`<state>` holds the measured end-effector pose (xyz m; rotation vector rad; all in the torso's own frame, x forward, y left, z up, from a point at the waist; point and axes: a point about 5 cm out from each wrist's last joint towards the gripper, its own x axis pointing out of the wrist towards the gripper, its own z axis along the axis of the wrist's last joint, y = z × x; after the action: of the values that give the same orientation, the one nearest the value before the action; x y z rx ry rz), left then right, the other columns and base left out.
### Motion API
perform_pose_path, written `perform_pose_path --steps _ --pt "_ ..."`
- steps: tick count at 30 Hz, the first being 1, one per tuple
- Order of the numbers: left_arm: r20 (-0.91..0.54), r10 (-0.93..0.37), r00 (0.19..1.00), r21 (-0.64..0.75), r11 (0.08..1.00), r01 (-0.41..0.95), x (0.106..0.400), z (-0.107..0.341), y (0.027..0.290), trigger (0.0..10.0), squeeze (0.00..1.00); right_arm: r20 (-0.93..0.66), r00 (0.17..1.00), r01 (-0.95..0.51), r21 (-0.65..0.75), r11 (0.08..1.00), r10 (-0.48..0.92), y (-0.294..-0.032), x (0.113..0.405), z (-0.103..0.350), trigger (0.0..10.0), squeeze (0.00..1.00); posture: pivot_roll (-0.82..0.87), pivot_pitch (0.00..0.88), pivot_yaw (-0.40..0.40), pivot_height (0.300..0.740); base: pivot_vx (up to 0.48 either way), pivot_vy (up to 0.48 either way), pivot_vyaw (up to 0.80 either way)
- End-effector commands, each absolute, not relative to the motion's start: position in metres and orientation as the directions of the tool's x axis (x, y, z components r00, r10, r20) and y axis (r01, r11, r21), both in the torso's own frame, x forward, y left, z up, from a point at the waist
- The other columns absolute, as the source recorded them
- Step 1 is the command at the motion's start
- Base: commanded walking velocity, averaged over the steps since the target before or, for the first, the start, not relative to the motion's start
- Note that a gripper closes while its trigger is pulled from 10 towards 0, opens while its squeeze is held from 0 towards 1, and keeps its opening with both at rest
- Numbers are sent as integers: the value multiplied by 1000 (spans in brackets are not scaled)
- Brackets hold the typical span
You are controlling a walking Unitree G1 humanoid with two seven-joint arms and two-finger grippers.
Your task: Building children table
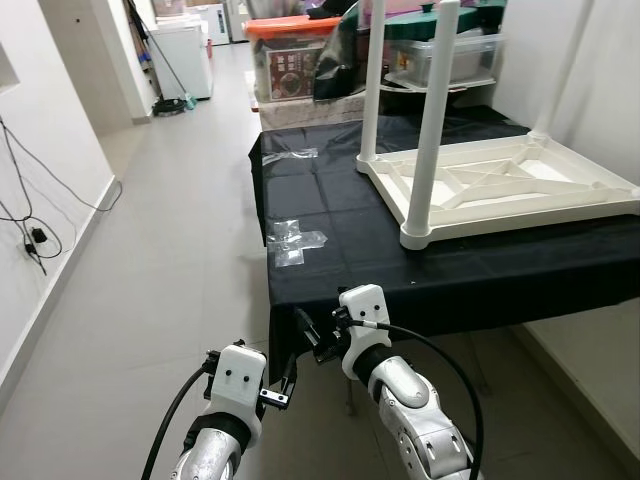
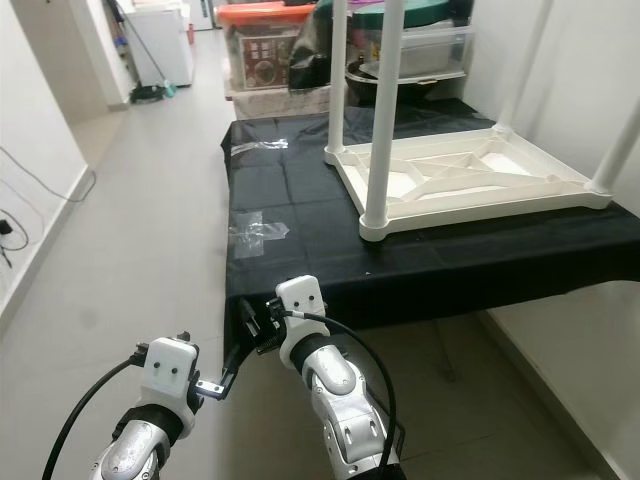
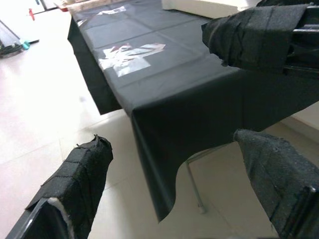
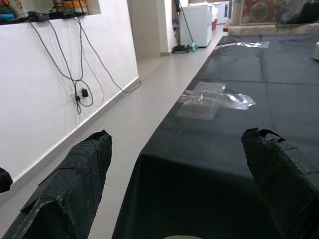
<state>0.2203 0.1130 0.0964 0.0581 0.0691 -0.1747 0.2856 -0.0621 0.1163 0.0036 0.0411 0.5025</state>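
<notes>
A white plastic children's table (image 1: pixel 500 185) lies upside down on a bench covered with a black cloth (image 1: pixel 330 205). White legs (image 1: pixel 432 120) stand upright in its corner sockets. Both arms are low, in front of the bench's near left corner. My left gripper (image 1: pixel 283 386) is open and empty in front of the hanging cloth, with its fingers (image 3: pixel 75 189) spread wide. My right gripper (image 1: pixel 312 335) is open too, just in front of the cloth's edge and holding nothing; its fingers (image 4: pixel 75 184) frame the cloth top.
Strips of clear tape lie on the cloth near the left edge, another (image 1: pixel 290 155) farther back. Storage bins (image 1: pixel 290 55) stand behind the bench. A white appliance (image 1: pixel 185 60) and cables (image 1: pixel 30 235) line the left wall. A wall is close on the right.
</notes>
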Motion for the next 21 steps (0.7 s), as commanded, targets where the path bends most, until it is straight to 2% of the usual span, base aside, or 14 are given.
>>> perform_pose_path --steps 1,21 --pt "-73 -171 983 59 983 175 220 97 115 10000 0 -46 872 -486 26 873 487 -61 284 116 10000 0 -105 0 45 740 296 0 0" --pt "-81 -169 982 42 984 173 219 96 115 10000 0 -61 869 -490 33 871 491 -61 285 114 10000 0 -103 0 39 740 362 0 0"
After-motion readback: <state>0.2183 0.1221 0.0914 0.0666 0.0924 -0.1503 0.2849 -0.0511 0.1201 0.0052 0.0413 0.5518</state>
